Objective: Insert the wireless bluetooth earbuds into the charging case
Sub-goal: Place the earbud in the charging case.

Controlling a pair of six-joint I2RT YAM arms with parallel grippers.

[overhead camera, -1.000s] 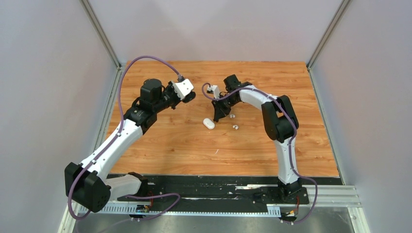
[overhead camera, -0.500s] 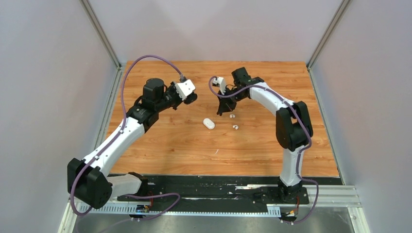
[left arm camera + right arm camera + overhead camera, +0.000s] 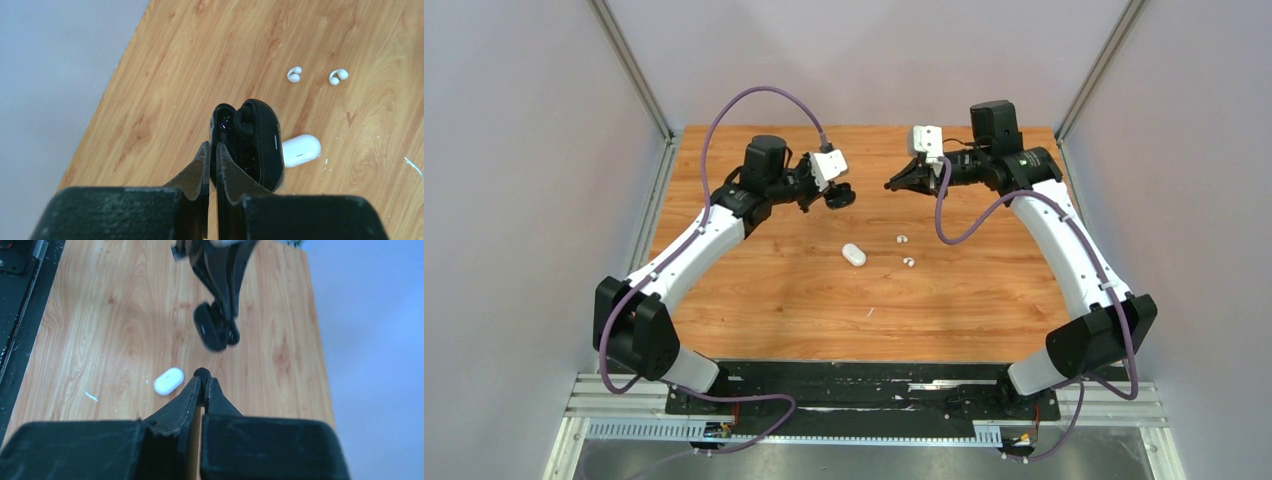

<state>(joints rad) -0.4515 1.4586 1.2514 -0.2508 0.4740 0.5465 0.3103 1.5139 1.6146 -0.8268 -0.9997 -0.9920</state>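
**Black earbud** (image 3: 201, 373): a small dark bud pinched at the very tips of the right gripper (image 3: 202, 384), whose jaws are clenched on it. It is held in the air at upper centre of the overhead view.

**Black case** (image 3: 215, 330): lid open, gripped by its edge in the left gripper (image 3: 212, 150), whose jaws are clenched on it. Its long axis runs bottom to top in the left wrist view.

**Relation:** in the right wrist view the case sits straight ahead of the jaw tips, just above them and slightly right, near but apart. Overhead it lies left of the right jaws. The right arm carries the bud, so closing that gap is judged its move.

**On the table** (image 3: 754, 300), centre of the overhead view: white case (image 3: 854, 255) and two white earbuds (image 3: 902, 239), untouched.
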